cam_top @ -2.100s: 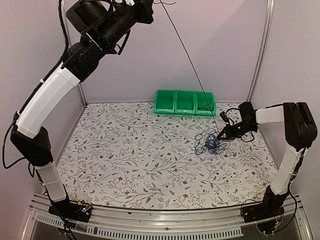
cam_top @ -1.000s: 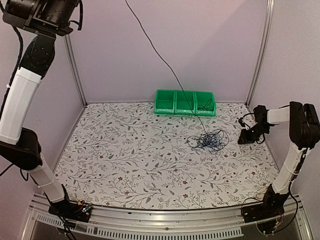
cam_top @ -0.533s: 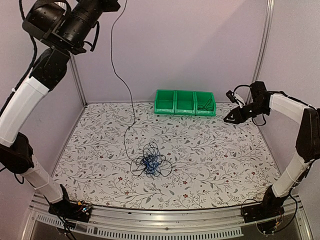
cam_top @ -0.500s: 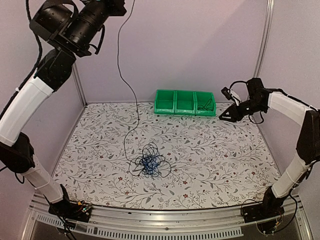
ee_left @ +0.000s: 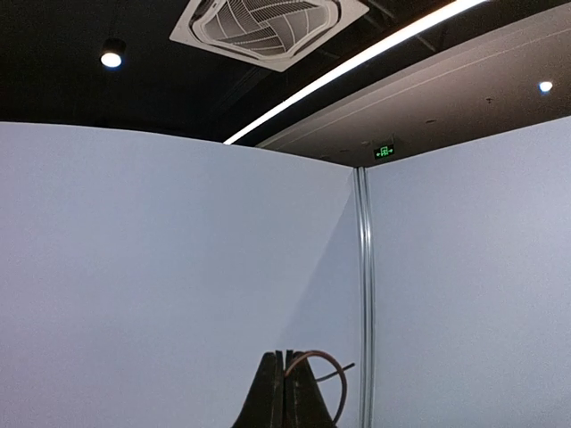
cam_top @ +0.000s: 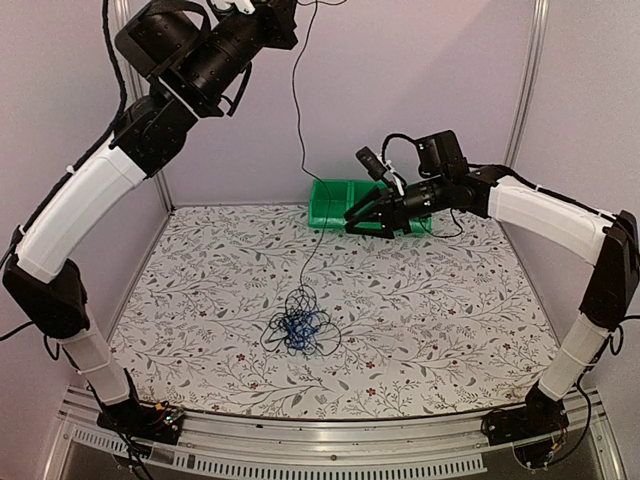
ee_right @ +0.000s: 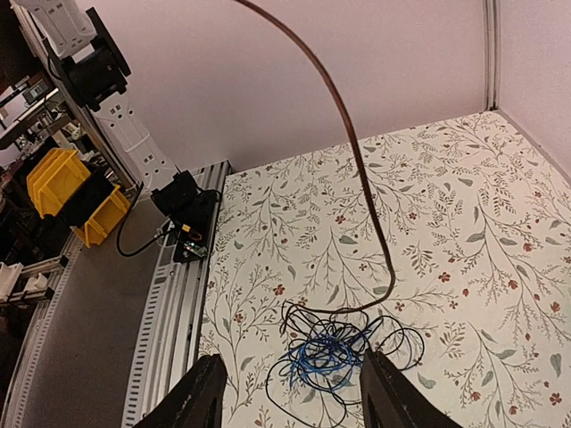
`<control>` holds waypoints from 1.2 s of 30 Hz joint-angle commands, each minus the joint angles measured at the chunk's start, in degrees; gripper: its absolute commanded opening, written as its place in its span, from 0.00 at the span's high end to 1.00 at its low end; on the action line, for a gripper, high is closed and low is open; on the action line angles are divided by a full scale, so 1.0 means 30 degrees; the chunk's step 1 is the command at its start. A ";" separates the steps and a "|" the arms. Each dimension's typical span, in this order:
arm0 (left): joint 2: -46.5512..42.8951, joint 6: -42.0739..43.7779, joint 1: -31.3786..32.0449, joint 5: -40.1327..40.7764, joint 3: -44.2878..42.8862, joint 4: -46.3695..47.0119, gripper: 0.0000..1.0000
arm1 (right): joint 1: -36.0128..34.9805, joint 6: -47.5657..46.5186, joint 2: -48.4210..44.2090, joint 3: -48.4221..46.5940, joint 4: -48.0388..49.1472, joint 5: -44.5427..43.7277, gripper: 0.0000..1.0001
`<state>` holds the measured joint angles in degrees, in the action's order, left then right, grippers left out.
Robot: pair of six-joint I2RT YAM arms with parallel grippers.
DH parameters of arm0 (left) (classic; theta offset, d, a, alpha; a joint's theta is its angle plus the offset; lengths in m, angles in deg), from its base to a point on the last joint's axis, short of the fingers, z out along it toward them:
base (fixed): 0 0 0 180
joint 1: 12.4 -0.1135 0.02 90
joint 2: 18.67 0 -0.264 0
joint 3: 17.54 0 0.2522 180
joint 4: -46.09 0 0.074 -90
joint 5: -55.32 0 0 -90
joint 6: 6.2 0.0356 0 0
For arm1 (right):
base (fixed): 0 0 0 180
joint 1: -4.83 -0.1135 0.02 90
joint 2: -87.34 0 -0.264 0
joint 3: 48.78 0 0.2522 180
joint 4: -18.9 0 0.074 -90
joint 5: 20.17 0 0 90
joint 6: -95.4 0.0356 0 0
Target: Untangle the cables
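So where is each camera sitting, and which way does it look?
Top external: high behind the robot, looking down on the table, left arm, right arm and the cables.
Left wrist: on the raised left gripper, facing up at wall and ceiling; its shut fingers pinch one cable strand.
Right wrist: on the right gripper, looking down at the cables between its open fingers.
Shared: top external and right wrist both show the cables.

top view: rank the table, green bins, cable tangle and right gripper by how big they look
1. table
2. green bins
3. cable tangle
right gripper: looks bigger than the tangle, but it hangs nearer the camera, so unranked.
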<state>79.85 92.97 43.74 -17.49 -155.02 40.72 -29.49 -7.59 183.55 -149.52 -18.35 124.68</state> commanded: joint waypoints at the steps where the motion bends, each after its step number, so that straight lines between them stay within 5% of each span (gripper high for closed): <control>1: -0.0033 -0.0493 -0.0109 -0.0367 -0.0630 -0.0341 1.00 | -0.0550 0.2497 0.0962 -0.0312 0.2673 0.0550 0.44; 12: -0.0880 -0.1336 -0.0098 -0.0514 0.0169 -0.0512 1.00 | -0.1629 0.3156 0.2809 -0.2111 0.3515 0.2113 0.42; 17: -0.1310 -0.1288 -0.0091 -0.0281 0.0718 -0.0600 1.00 | -0.1593 0.4012 0.2851 -0.2188 0.3544 0.0999 0.94; 21: -0.2035 -0.1473 -0.0347 0.0877 0.2382 -0.0890 1.00 | -0.1083 0.2884 0.1661 -0.2254 0.1694 -0.0084 1.00; 25: -0.3750 -0.3353 -0.1295 0.1571 0.6423 -0.3478 0.52 | -0.0358 0.1287 0.0112 -0.3915 -0.0763 -0.1073 1.00; 27: -0.5218 -0.4190 -0.1454 0.2036 1.0399 -0.3820 0.37 | -0.0040 0.0651 -0.0548 -0.5291 -0.2024 -0.1936 1.00; 30: -0.7618 -0.5764 -0.1514 0.2367 1.5441 -0.4010 0.22 | 0.0410 0.0789 -0.0946 -0.7773 -0.3172 -0.2603 1.00; 36: -1.0851 -0.7261 -0.1210 -0.1382 2.3902 -0.1999 0.15 | 0.0456 0.1412 -0.0095 -1.3207 -0.4253 -0.3165 1.00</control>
<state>52.02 75.22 39.39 -14.21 -93.19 30.31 -27.88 -3.83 182.85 -181.49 -27.29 117.58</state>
